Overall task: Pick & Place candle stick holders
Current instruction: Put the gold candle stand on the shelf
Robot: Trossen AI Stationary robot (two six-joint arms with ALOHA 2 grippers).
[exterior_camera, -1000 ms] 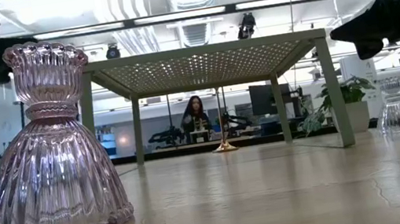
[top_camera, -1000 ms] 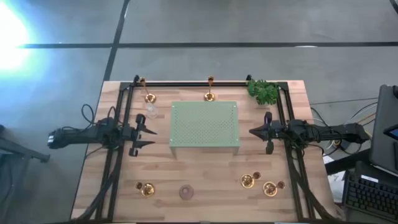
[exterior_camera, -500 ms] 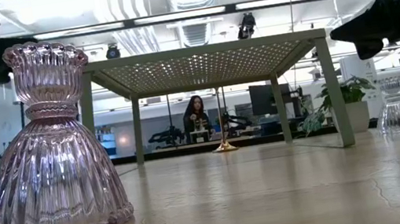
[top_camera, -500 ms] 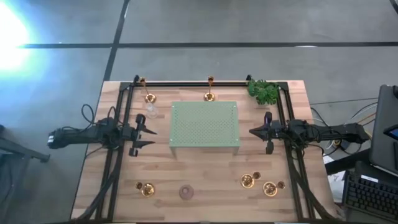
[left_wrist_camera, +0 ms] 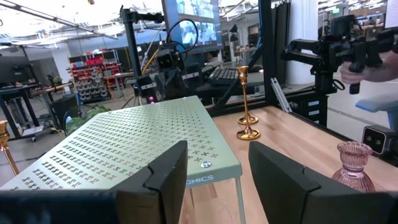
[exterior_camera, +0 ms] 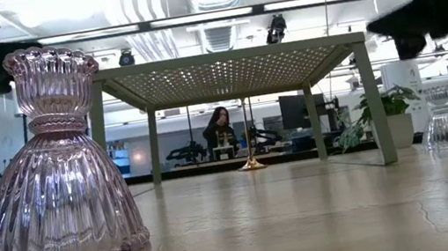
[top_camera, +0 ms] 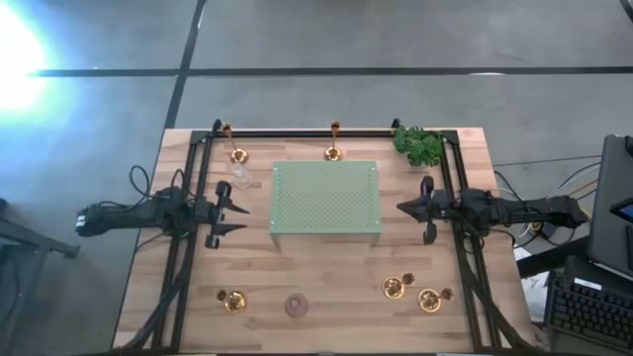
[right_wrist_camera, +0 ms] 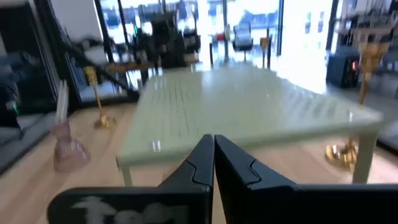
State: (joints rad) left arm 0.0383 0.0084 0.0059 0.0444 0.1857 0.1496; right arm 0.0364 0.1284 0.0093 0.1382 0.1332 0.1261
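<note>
The wooden table (top_camera: 326, 277) fills the middle of the room, and at its centre stands the pale green perforated tray (top_camera: 326, 198) on its thin legs. Either side of it hang the two dark arms, level above the wood and facing each other across the tray.

The left gripper (top_camera: 237, 216) sits just off the tray's left edge with its fingers (left_wrist_camera: 165, 177) parted about halfway, nothing between them and nothing touched. The right gripper (top_camera: 404, 209) sits off the tray's right edge, its fingers (right_wrist_camera: 202, 158) pressed together and empty.

The candle stick holders are spread round the rim of the table. Behind the tray, a brass holder (top_camera: 333, 150) stands at the middle of the far edge, and another brass holder (top_camera: 237, 155) stands toward the far left corner with a clear glass holder (top_camera: 240, 178) just beside it. A green leafy sprig (top_camera: 418, 144) lies at the far right corner. Along the near edge there is a brass holder (top_camera: 232, 300) on the left, the pinkish glass holder (top_camera: 296, 305) next to it, and a cluster of brass pieces (top_camera: 415, 292) on the right; from above I can't be sure how many make up that cluster.

Since half a second ago the right arm has shifted slightly, blurring in the low view; the left arm and every holder are where they were.
</note>
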